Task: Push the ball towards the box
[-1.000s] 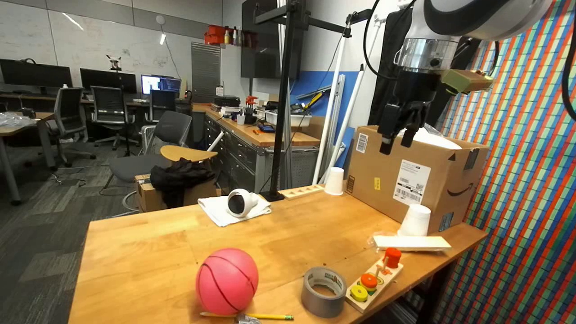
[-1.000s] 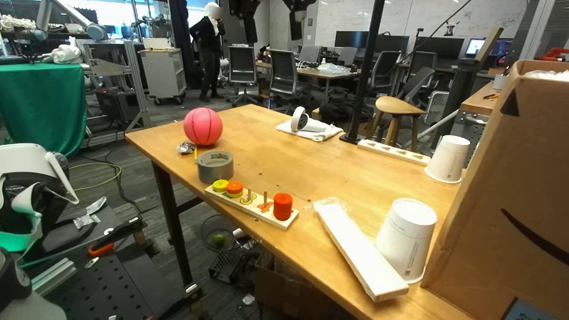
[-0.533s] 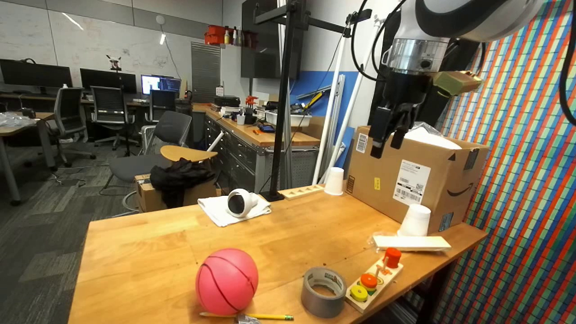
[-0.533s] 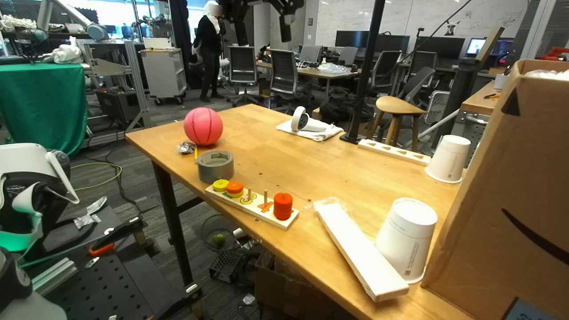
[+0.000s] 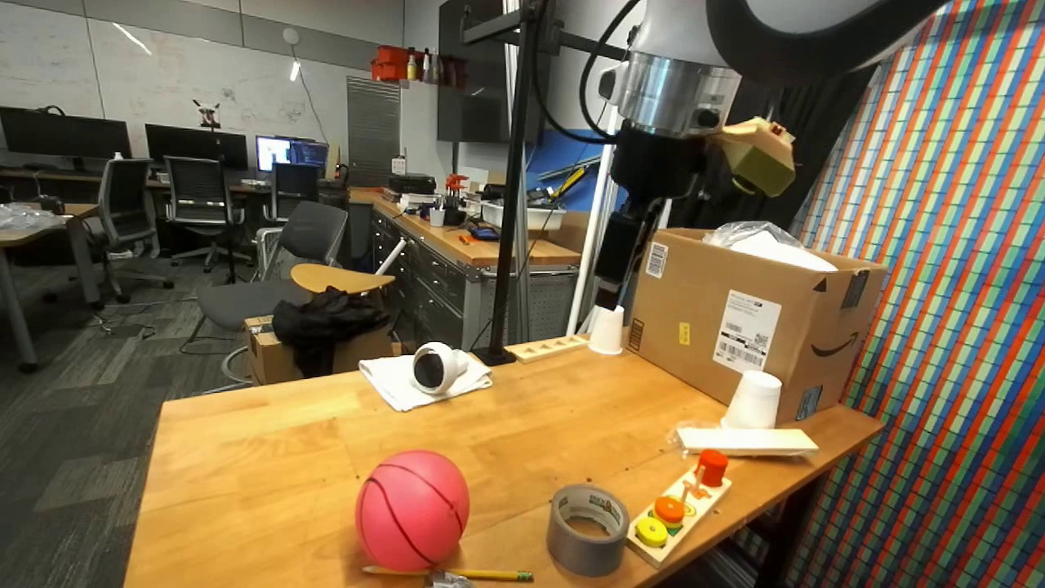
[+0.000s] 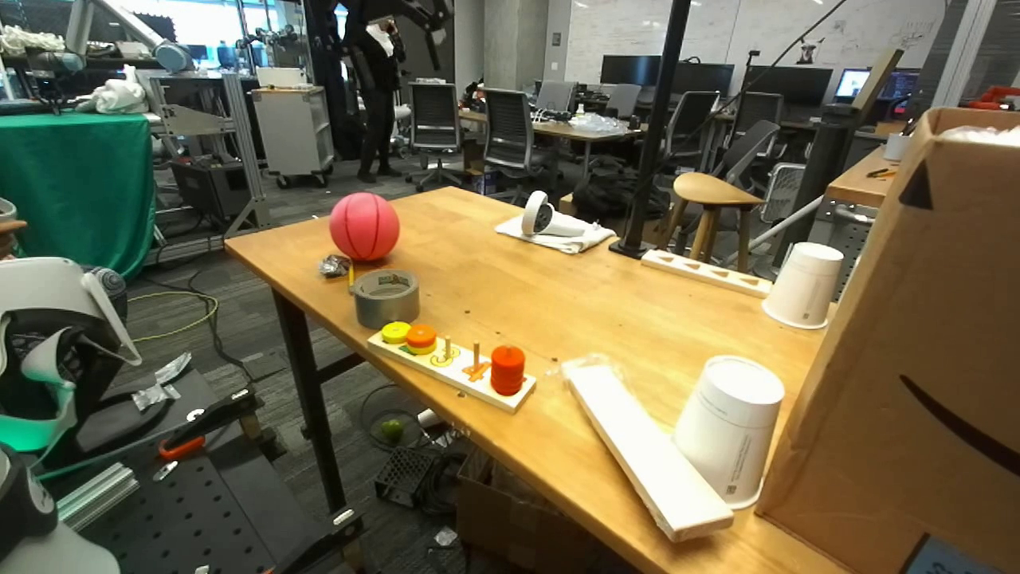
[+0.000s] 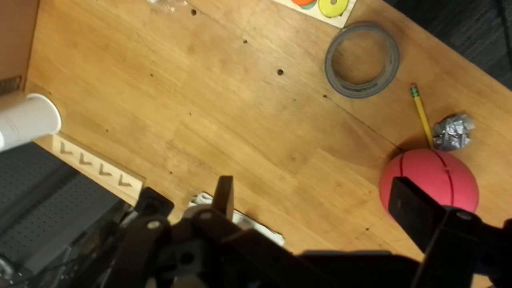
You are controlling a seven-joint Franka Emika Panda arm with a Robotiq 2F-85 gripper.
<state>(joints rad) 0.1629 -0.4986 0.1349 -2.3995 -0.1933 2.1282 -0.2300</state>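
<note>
Hand [image 7: 312, 188] is spread wide above the worktop [image 5: 269, 457]; the ball [image 5: 412, 510] and the box [image 5: 706, 327] are set towards opposite ends.

The ball is seen well below the hand, partly hidden in the wrist view by one of the fingers [image 7: 416, 208], between which nothing is held. Just beside it are placed a pencil [image 7: 423, 116] and a crumpled silver wad [image 7: 453, 132]; a grey tape roll [image 5: 584, 555] is set near. No long axis is offered by a round thing, so the move is judged to turn on side alone: the hand seems to be poised on the box's side of the ball, and would need to be brought down beyond it, against the face turned from the box, before any push is made.
</note>
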